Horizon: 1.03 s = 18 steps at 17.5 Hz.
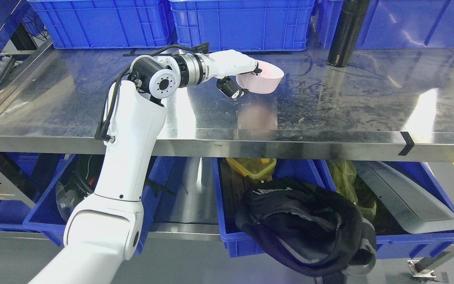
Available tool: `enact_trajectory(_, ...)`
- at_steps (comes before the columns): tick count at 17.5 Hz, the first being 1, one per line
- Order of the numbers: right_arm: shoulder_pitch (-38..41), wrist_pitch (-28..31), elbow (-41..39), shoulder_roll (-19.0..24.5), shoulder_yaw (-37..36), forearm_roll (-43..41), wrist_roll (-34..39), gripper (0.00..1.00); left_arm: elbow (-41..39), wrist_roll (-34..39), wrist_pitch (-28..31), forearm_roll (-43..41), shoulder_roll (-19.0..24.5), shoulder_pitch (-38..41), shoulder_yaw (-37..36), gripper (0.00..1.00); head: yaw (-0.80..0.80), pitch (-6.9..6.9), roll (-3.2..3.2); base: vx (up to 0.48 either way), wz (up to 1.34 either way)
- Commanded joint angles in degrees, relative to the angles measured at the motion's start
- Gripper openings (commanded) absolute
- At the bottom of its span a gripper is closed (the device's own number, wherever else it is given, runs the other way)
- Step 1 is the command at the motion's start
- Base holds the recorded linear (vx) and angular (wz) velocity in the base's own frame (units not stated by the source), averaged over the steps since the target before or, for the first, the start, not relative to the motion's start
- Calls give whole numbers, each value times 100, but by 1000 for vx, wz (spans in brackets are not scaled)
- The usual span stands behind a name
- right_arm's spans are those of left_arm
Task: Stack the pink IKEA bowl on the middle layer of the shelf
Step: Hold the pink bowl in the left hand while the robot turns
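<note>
A pink bowl (264,81) is held just above the shiny steel shelf (329,106), near its middle and tilted a little toward the left. My left hand (244,77) is shut on the bowl's left rim, with fingers over the edge and the thumb below it. My left arm reaches up from the lower left of the head view. The bowl's pink reflection shows on the steel below it. The right arm is out of the picture.
A black cylinder flask (345,33) stands on the shelf to the right of the bowl. Blue crates (242,23) line the back of the shelf. Blue bins (302,205) below hold a black cap, yellow items and a grey panel.
</note>
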Motion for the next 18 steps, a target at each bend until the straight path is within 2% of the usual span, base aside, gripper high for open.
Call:
enact_trajectory(1,132,-2,-100,-100,0,1,-1,100,-1616,4,-714,35,99,391,1339,1,0,0,0,0,0)
enact_trajectory(6,132,-2,-100,-100,0,1,-1,100,-1802,30,-1066,62,99,805,1542,1,0,0,0,-7,60)
enact_trajectory(18,132,-2,-100,-100,-8,1,-1,100,-1855,57,-1085,70,99,805,1480,1,0,0,0,-46,508)
